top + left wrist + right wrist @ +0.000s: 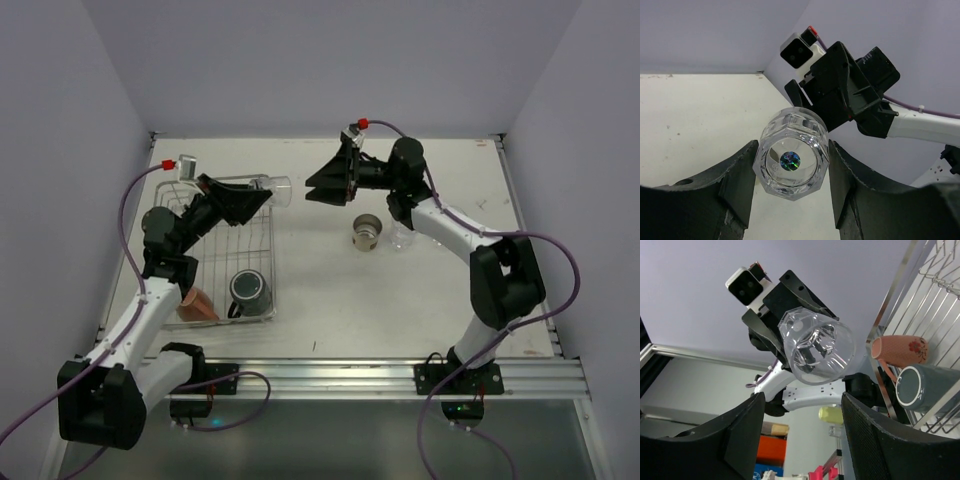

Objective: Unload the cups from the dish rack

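Observation:
A clear glass (278,189) hangs on its side above the dish rack's far right corner, with my left gripper (262,192) shut on it. In the left wrist view its base (791,161) sits between the two fingers. My right gripper (320,184) stands open just right of the glass, facing its mouth, with nothing between the fingers. In the right wrist view the glass (816,346) is ahead of and above the open right gripper (802,407). In the dish rack (262,236) lie a dark mug (248,290) and an orange-red cup (197,305).
A silver metal cup (368,232) and a clear glass (402,237) stand on the white table (330,310) right of the rack, under the right arm. Grey walls close in the table at the back and sides. The right wrist view shows the mug (925,387) and orange-red cup (897,350).

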